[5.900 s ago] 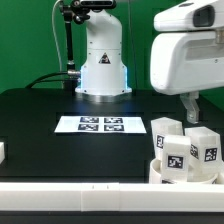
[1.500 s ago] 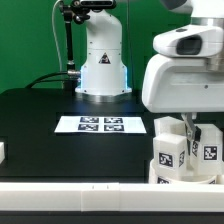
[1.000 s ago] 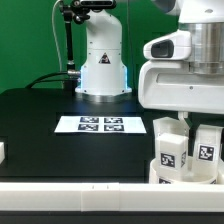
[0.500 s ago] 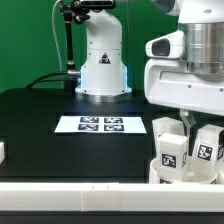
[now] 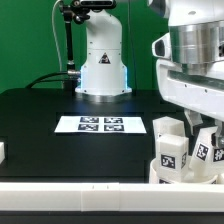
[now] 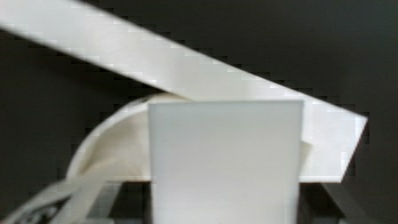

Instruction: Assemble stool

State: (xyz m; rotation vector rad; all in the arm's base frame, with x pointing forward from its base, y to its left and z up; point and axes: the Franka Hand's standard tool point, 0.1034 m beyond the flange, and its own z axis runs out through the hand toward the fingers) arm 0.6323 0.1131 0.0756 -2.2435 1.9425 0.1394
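A: Moved since earlier frame: arm, down from above onto the leg cluster beside the marker board (image 5: 101,124), then wrist rotated; rightmost leg (image 5: 205,147) now turned.

B: Gripper (image 5: 203,123) state?

A: Jaws about half open, clamped on that leg, item centred between them in the wrist view (image 6: 226,143). Seat (image 6: 134,130) visible as a curved rim just behind it.

B: Remaining stock?

A: Two legs (image 5: 168,149) upright, just beside the held one, all on the exterior view's right of the marker board, by the border rail (image 5: 70,200).

B: Hazards?

A: Tilted leg may knock its neighbours on lifting; likely slip if the grip sits high on smooth plastic.
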